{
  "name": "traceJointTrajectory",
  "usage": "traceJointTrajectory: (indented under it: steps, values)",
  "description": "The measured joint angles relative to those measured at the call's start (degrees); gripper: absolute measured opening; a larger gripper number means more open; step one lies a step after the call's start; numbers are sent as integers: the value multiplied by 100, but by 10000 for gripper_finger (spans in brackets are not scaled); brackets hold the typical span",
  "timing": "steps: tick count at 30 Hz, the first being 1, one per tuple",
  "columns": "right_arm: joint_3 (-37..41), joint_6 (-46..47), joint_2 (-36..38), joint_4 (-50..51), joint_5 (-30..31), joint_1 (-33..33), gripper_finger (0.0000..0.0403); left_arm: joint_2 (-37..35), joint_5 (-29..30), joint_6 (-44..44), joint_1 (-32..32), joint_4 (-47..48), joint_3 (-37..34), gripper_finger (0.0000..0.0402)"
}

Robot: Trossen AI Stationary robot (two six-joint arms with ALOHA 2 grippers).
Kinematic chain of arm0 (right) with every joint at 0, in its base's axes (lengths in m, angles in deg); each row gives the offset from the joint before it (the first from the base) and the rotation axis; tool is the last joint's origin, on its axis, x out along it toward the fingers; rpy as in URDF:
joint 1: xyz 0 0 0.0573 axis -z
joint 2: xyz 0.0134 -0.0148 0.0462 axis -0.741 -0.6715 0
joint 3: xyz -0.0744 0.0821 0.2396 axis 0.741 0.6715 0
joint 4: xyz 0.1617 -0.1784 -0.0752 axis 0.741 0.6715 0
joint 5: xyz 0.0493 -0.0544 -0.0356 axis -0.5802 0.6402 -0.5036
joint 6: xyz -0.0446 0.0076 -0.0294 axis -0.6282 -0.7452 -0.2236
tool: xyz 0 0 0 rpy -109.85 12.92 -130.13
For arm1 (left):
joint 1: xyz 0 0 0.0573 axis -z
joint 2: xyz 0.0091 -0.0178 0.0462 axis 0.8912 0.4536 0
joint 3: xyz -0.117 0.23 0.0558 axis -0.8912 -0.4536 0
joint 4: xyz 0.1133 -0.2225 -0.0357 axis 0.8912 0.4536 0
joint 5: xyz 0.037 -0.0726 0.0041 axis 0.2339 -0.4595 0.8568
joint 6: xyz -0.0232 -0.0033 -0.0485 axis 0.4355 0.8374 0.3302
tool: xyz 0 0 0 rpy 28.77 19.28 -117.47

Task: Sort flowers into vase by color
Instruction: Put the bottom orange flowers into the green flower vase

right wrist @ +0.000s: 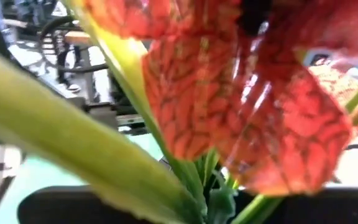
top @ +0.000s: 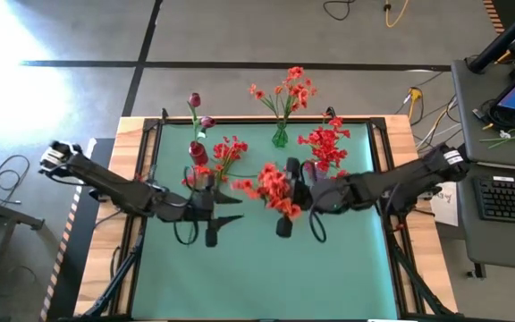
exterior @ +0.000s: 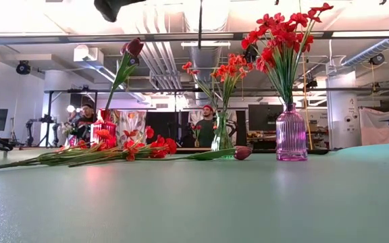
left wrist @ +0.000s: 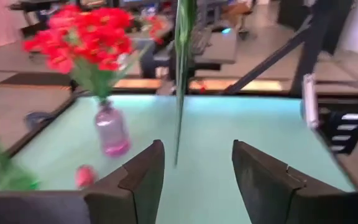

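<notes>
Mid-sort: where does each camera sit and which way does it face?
High: overhead, straight down on the green table mat; the left arm and right arm show.
Low: table height, level into the room; a dark arm part at top.
Left wrist: past its open fingers at a thin green stem.
Right wrist: filled by orange-red petals.
Shared: low and left wrist both show the ribbed purple glass vase.

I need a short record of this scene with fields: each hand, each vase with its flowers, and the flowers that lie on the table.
right hand: shut on a red spray
left hand: open, a green stalk between its fingers
red vase: magenta buds
green vase: orange-red sprays
purple vase: bright red clusters
loose flowers: lying on the table near the red vase
</notes>
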Motion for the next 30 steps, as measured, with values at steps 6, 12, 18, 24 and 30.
traceJointTrajectory:
  steps: [6, 12, 18, 24, 30]
  values:
    - [-341, -445, 0, 21, -6, 437, 18, -792, 300, -6, -11, 833, -4, 163]
    - [-541, -10, -2, 22, -2, 1206, 18, -1347, 721, -9, -27, 1499, -4, 159]
    - [-567, 328, -7, 32, 8, 2180, 18, -1622, 1470, -5, -37, 2150, -4, 159]
    - [-567, 483, -25, 161, 13, 3018, 18, -1684, 1502, -6, -51, 2239, -4, 159]
    - [-576, 410, -168, -23, -5, 3432, 18, -1617, 1504, 5, -61, 2361, -4, 159]
